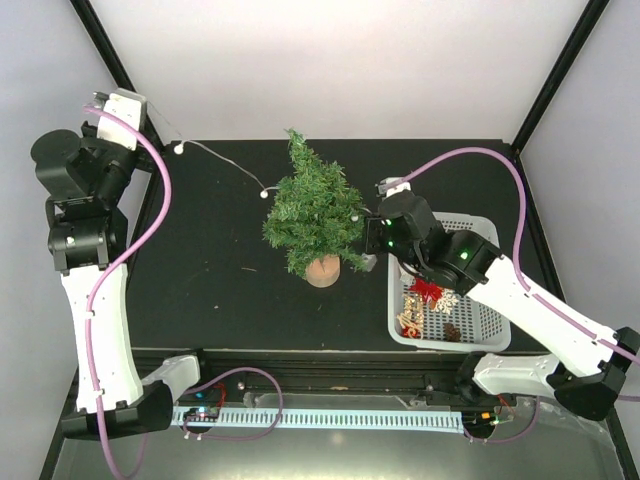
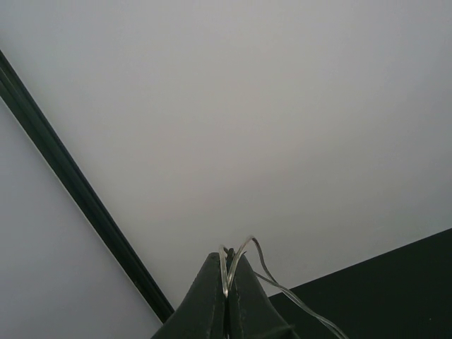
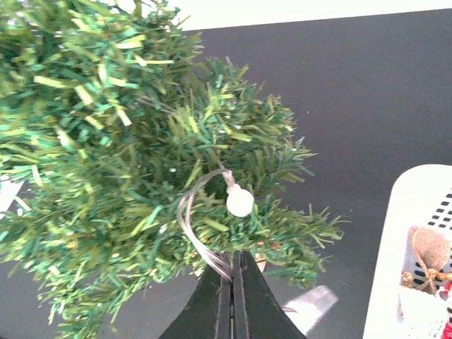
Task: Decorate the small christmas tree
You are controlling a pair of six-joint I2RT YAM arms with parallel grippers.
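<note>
The small christmas tree point(image 1: 315, 212) stands mid-table on its round wooden base point(image 1: 322, 270). A thin clear light string point(image 1: 225, 160) with small white bulbs runs from the far left corner into its branches. My left gripper point(image 1: 157, 130) is raised at that corner, shut on the string's wire point(image 2: 244, 248) at its tips point(image 2: 227, 260). My right gripper point(image 1: 372, 236) is at the tree's right side, shut point(image 3: 232, 260) on a loop of the same wire point(image 3: 189, 224). A white bulb point(image 3: 240, 202) rests on the lower branches point(image 3: 106, 141) just above it.
A white slotted basket point(image 1: 470, 222) at the right holds several ornaments point(image 1: 430, 300), with red and straw-coloured ones among them; its rim point(image 3: 399, 233) shows in the right wrist view. Black frame posts point(image 2: 70, 183) rise at the back corners.
</note>
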